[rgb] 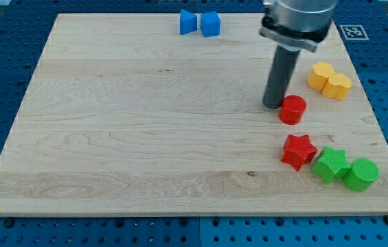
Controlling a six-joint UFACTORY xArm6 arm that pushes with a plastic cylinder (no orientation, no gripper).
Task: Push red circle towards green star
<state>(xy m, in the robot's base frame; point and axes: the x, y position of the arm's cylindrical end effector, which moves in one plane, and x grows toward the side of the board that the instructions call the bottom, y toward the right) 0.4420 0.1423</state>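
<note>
One rod, no fingers to open or close; my tip [273, 106] sits right against the red circle [292, 109] on its left; green star [331, 165] is below toward the view's bottom, beside a red star [298, 151].

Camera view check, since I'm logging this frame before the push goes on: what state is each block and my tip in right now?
My tip: down on the wooden board, touching the red circle's upper-left side.
Red circle block: flat, above the red star.
Red star block: flat, beside the green star.
Green star block: flat, touching the green circle.
Green circle block: flat.
Two yellow blocks: touching.
Two blue blocks: side by side.
</note>
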